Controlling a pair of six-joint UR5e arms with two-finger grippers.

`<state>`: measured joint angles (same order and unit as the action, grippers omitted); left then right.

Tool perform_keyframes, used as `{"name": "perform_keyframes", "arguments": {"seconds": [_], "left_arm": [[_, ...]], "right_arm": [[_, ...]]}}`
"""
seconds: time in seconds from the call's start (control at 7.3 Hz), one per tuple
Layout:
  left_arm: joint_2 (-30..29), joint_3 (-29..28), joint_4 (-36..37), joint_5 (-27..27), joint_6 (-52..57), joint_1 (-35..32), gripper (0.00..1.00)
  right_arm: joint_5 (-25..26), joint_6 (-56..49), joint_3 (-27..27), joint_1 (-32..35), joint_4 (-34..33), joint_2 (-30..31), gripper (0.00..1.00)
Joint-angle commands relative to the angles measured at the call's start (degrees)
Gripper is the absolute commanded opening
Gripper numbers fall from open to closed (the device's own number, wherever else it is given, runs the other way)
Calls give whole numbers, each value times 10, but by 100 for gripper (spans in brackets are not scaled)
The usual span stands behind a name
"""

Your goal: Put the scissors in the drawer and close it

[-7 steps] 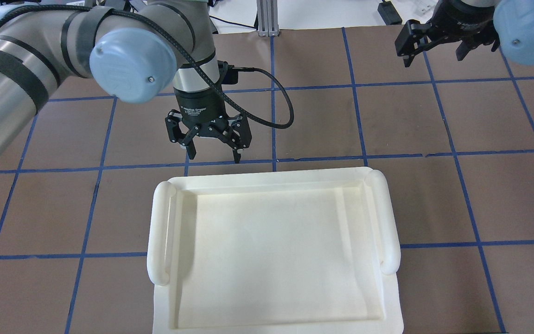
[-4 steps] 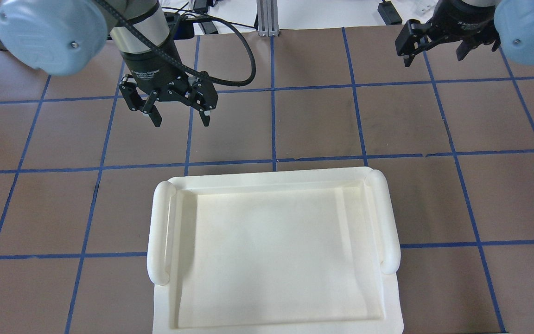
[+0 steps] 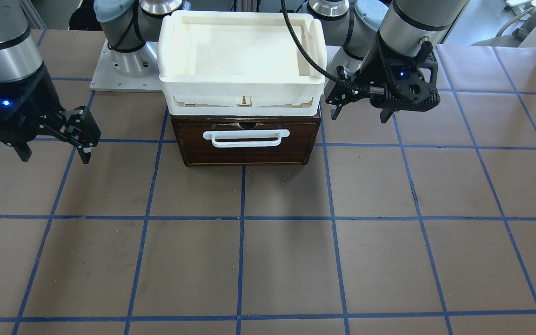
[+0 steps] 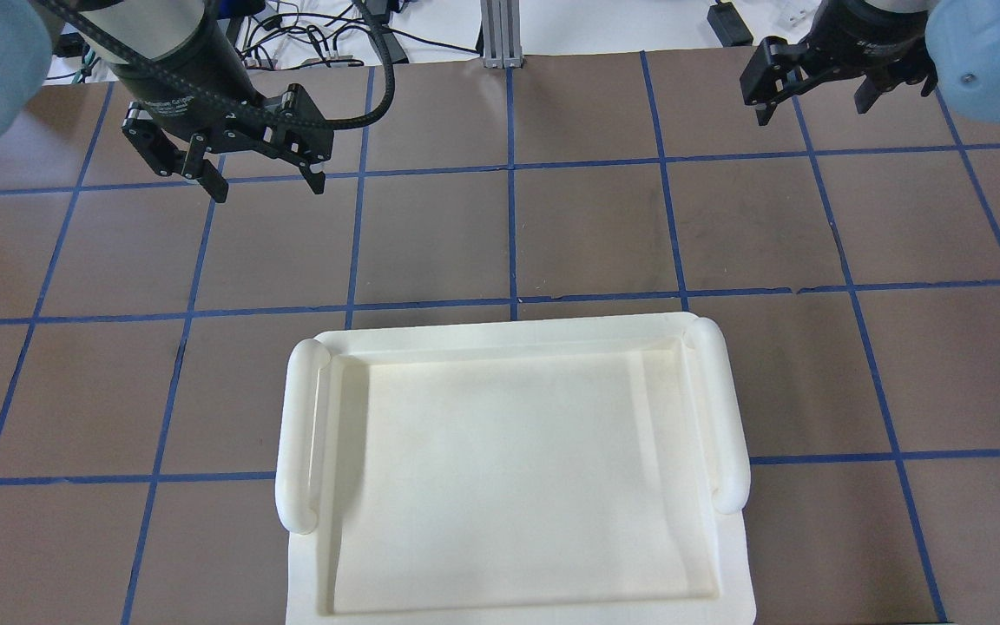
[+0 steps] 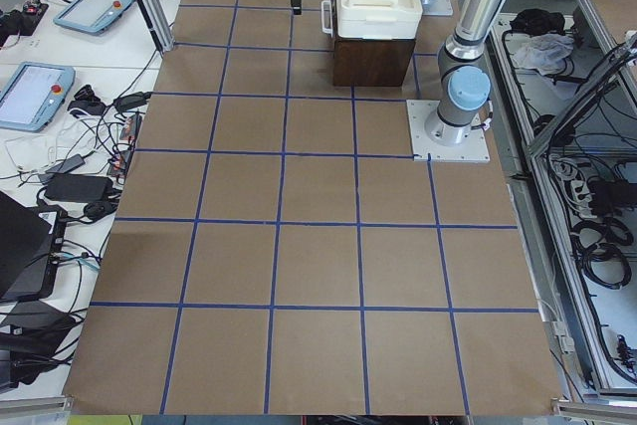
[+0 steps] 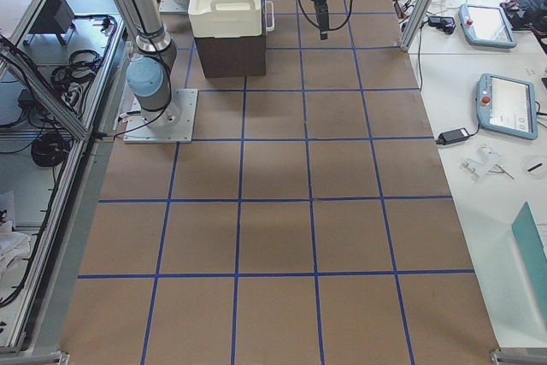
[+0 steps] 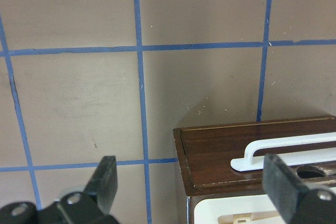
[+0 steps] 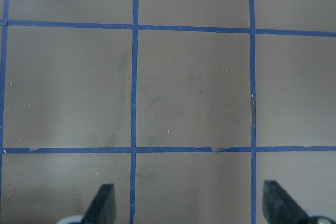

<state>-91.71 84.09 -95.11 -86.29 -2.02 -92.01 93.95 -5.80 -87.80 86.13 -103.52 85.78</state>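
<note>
The dark brown drawer [image 3: 249, 156] is shut, its white bar handle [image 3: 246, 138] facing away from the robot. It also shows in the left wrist view [image 7: 226, 153]. The scissors show in no view. My left gripper [image 3: 358, 116] is open and empty, hanging above the table beside the drawer's front corner; it shows at the upper left of the overhead view [image 4: 270, 189]. My right gripper [image 3: 56, 158] is open and empty, above the table well off to the drawer's other side; it also shows in the overhead view [image 4: 812, 111].
A white plastic tray [image 3: 242, 88] sits on top of the drawer's cabinet and hides it in the overhead view [image 4: 509, 334]. The table is brown paper with blue tape grid lines [image 3: 240, 217]. Cables and devices lie beyond the table's far edge.
My left gripper has moved from just in front of the tray up and to the left in the overhead view, staying open. The right arm has not moved.
</note>
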Motion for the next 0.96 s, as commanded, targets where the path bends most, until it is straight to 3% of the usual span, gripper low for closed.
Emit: {"name": "perform_keyframes", "arguments": {"seconds": [0.0, 0.41, 0.82], "left_arm": [[35, 41, 22, -16, 2, 3, 100], [37, 40, 22, -29, 2, 10, 100], [45, 39, 15, -30, 2, 11, 100]], "right_arm": [[0, 1, -2, 0, 0, 0, 100], [-2, 4, -5, 1, 5, 4, 100], [-66, 3, -12, 9, 29, 29, 100]]}}
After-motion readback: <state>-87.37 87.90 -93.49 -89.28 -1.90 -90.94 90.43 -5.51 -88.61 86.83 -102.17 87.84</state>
